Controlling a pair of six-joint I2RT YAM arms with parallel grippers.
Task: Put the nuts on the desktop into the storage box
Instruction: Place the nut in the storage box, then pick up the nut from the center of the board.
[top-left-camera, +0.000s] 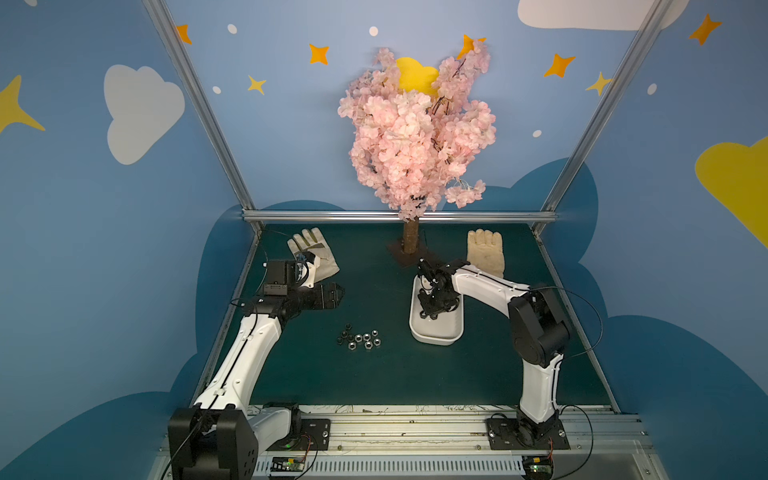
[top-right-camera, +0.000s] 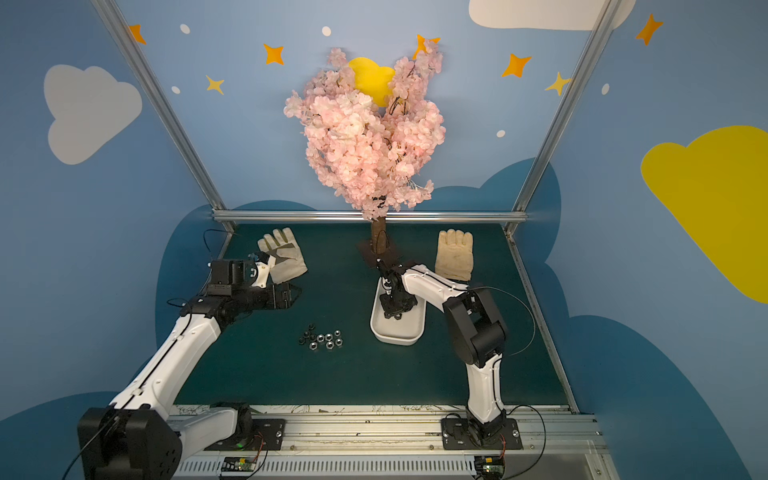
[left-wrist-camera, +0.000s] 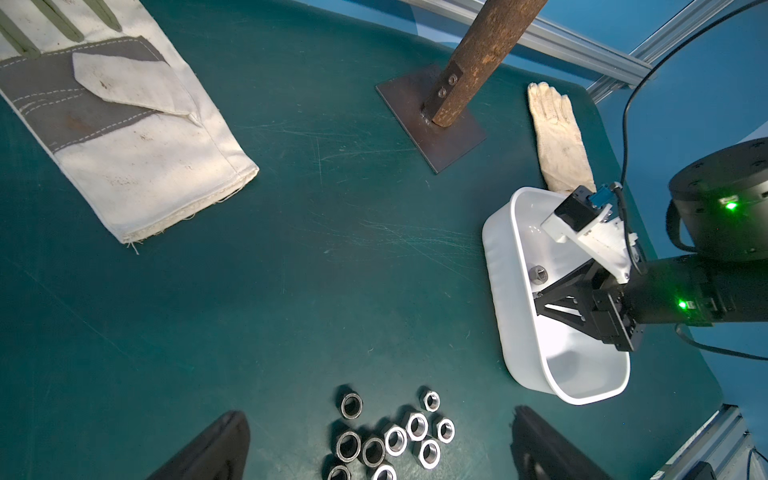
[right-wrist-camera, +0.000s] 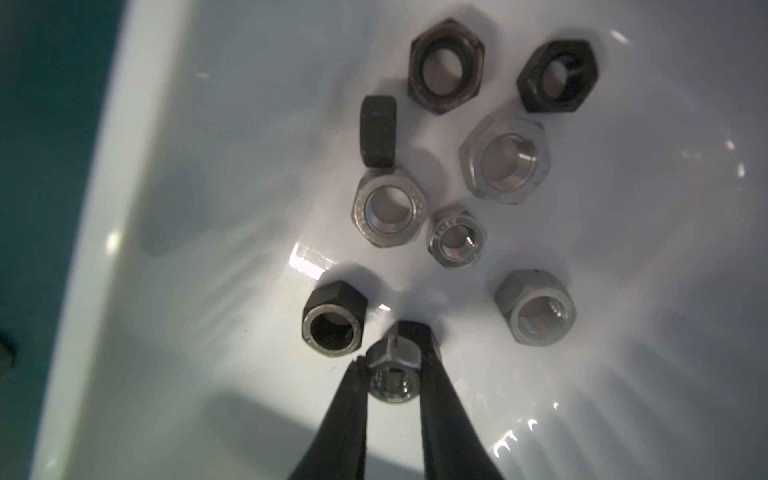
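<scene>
Drop-off step: right hand (right-wrist-camera: 392, 372) low inside storage box (top-left-camera: 436, 340), pinching one silver nut (right-wrist-camera: 392, 384).
Nine loose nuts (right-wrist-camera: 390, 208) lying on box floor; cluster (top-left-camera: 359, 337) of about ten left on bench (top-left-camera: 415, 374), well apart from box. Left hand (top-left-camera: 337, 294) spread wide, empty, hanging near cluster. Next, likely: part fingers, let nut drop clear of neighbours, lift past rim, cross to cluster for another.
</scene>
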